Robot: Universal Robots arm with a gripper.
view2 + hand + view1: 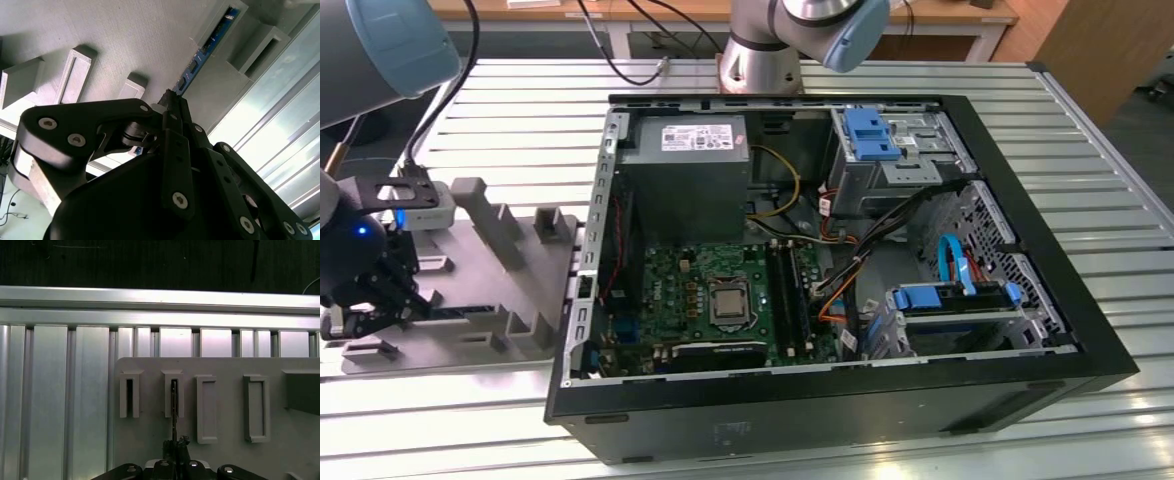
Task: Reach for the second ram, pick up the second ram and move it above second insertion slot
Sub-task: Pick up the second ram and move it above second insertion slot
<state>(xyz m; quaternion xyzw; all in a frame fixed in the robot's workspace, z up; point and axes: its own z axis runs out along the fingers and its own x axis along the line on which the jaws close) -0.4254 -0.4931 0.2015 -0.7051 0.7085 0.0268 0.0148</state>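
On the holder (507, 300), gripper (171, 97) pinches ram (207, 47); second wrist view shows its face, first wrist view its edge.

PC case (854, 400): open, I see mobo (680, 290) + PSU (687, 170) inside.
Grey slotted jig (494, 290): beside case, on slatted alu table (1067, 180).

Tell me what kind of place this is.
Probably a robotics lab or test bench for computer assembly: a robot arm stands at a ribbed metal table beside an open computer case, and a grey holder holds a memory stick in a slot.
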